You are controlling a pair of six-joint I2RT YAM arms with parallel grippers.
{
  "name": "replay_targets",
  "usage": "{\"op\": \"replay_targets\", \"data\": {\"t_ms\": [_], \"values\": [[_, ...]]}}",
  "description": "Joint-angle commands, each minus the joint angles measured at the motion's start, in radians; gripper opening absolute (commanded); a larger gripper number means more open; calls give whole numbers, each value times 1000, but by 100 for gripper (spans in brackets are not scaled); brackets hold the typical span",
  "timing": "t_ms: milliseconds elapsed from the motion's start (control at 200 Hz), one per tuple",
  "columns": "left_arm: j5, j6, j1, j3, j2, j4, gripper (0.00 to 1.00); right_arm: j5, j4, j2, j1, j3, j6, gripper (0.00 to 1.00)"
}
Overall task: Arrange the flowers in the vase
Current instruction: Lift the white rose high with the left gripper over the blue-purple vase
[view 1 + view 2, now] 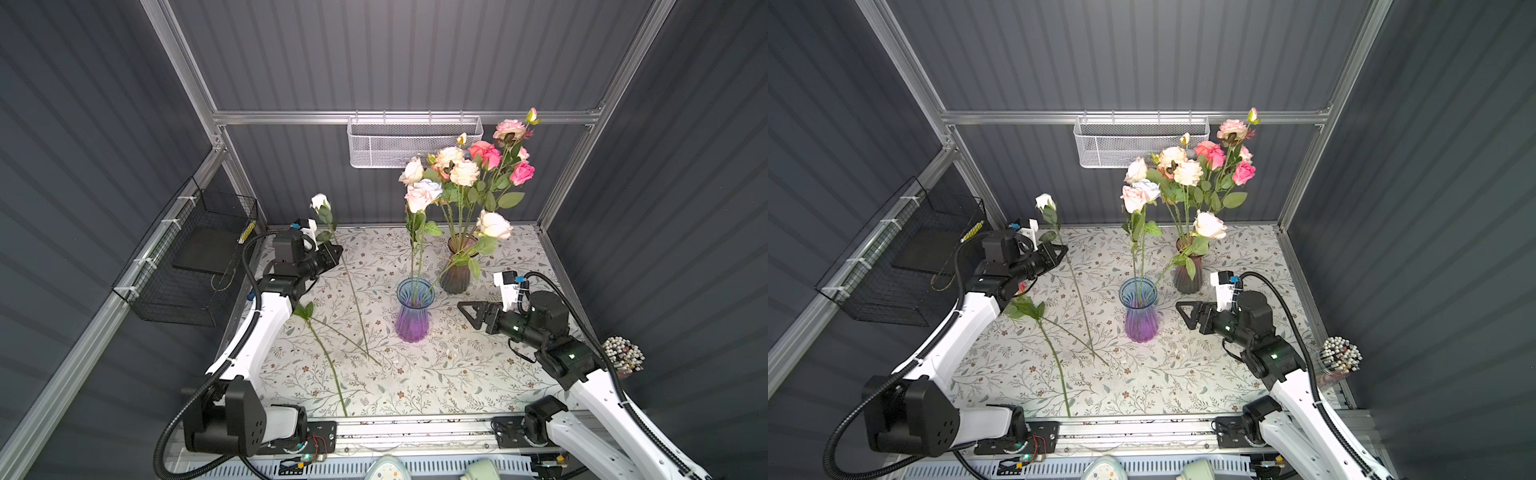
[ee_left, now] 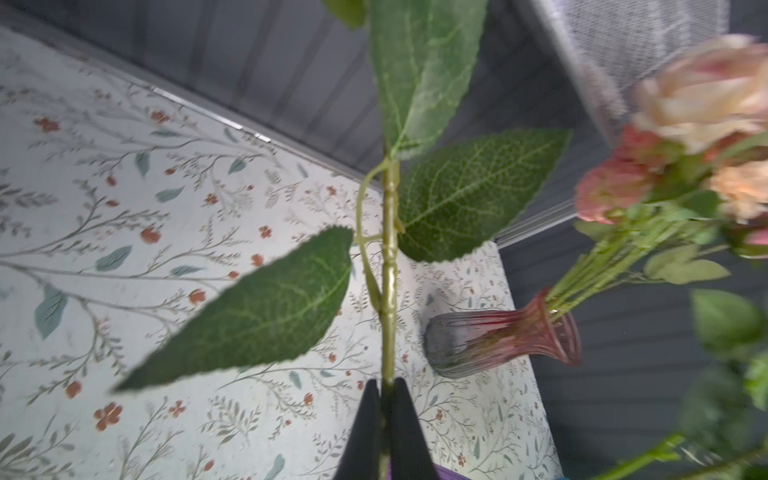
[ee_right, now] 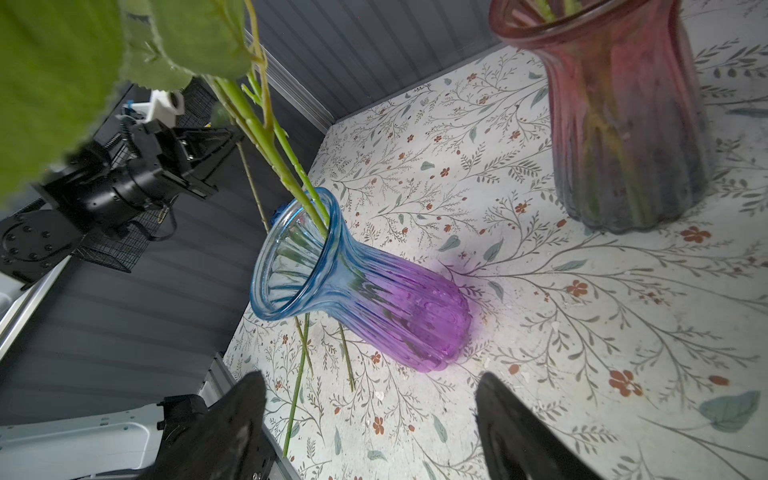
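Loose stems (image 1: 328, 363) lie front-left on the worktop (image 1: 415, 386), behind them the left pincer (image 1: 337, 250) clamps a white rose (image 1: 320, 202) mid-stem (tilted, probably to aim its foot) toward the blue-purple vase (image 1: 413, 316) holding a few roses (image 1: 419, 195), which the right pincer (image 1: 465, 311) flanks, gaping empty, likely to steady it.

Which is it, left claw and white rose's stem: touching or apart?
Touching. The left wrist view shows the left claw shut on the white rose's stem, a finger pressed against each side with no gap.
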Motion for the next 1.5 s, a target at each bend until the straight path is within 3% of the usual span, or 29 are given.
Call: {"op": "replay_targets", "data": {"t_ms": [0, 245, 415, 620, 890, 1191, 1491], "values": [[55, 22, -19, -34, -79, 115, 0, 18, -27, 8, 1, 44, -29, 81], [36, 75, -69, -59, -223, 275, 0, 35, -21, 2, 1, 57, -34, 81], [3, 140, -146, 23, -259, 298, 0, 37, -23, 9, 1, 66, -43, 81], [59, 162, -190, 237, -186, 242, 0, 49, -11, 11, 1, 69, -49, 81], [87, 145, -220, 355, -133, 246, 0, 42, -31, -4, 0, 90, -70, 81], [38, 298, -444, 510, -31, 163, 0, 54, -55, 3, 1, 132, -97, 81], [-6, 394, -523, 526, 58, 162, 0, 58, -57, -21, 0, 115, -91, 81]]}}
